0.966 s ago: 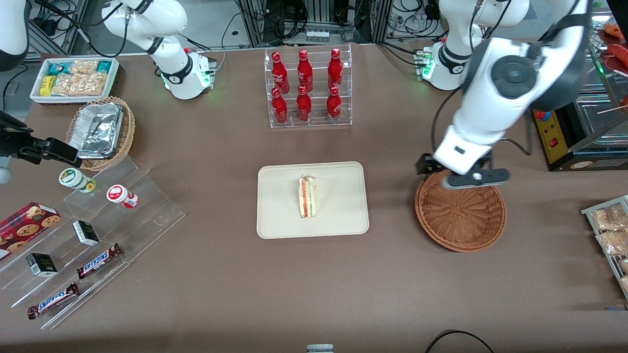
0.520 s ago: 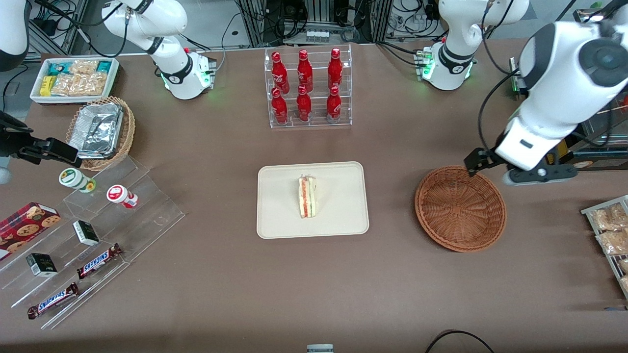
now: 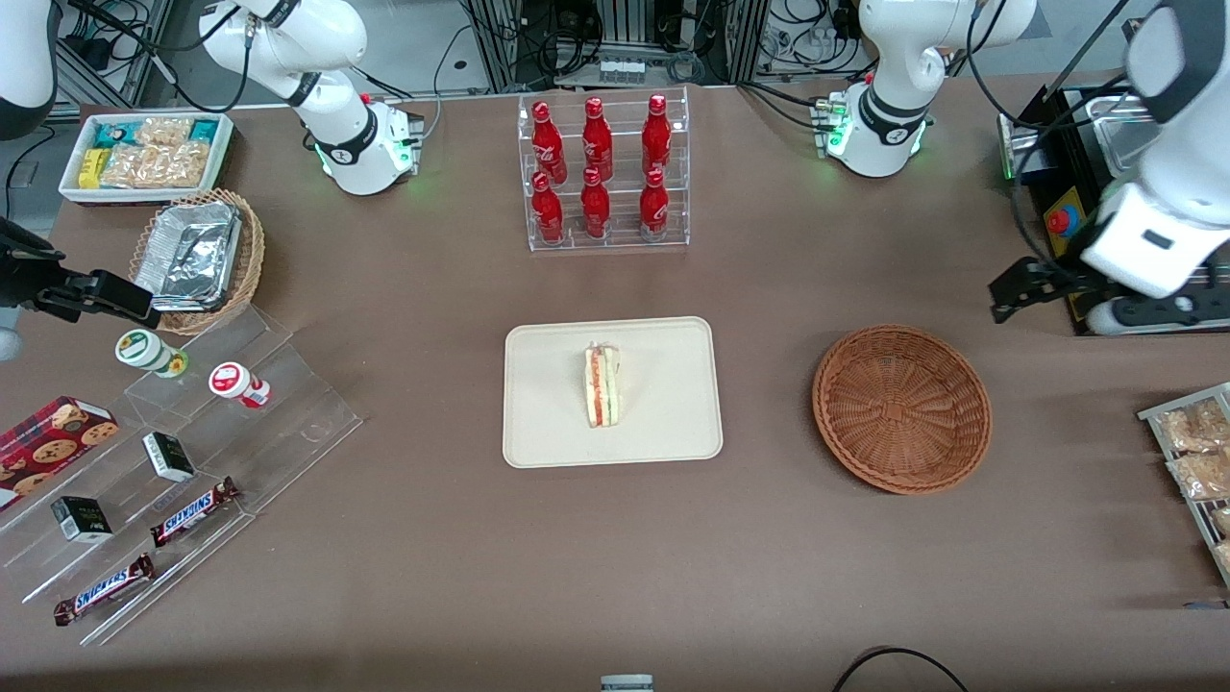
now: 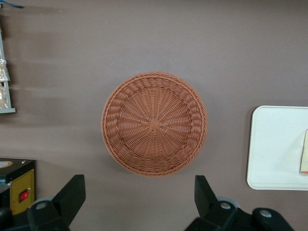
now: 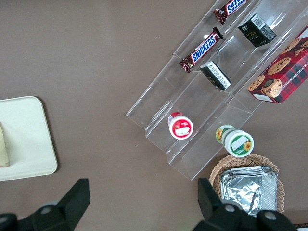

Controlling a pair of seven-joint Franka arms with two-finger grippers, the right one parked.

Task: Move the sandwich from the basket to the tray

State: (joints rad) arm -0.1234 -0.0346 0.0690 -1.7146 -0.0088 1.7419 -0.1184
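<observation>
Both end effector (image 4: 139, 204) fingers (image 4: 72, 195) spread wide, holding nothing, above the basket (image 4: 154, 123).

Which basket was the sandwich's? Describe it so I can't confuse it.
Start at the flat cream rectangular tray mid-table, then look toward the working arm's end. The round reddish-brown woven wicker basket sits there, nothing inside, the left pincer open above the table beside it. The paler tan basket holds foil containers.

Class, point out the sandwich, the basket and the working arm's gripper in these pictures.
sandwich (image 3: 602, 386), front view, on its striped cut edge.
basket (image 4: 154, 123), left wrist view, on its woven centre.
gripper (image 4: 139, 195), left wrist view, midway between its open fingertips, above the table beside the basket.
</observation>
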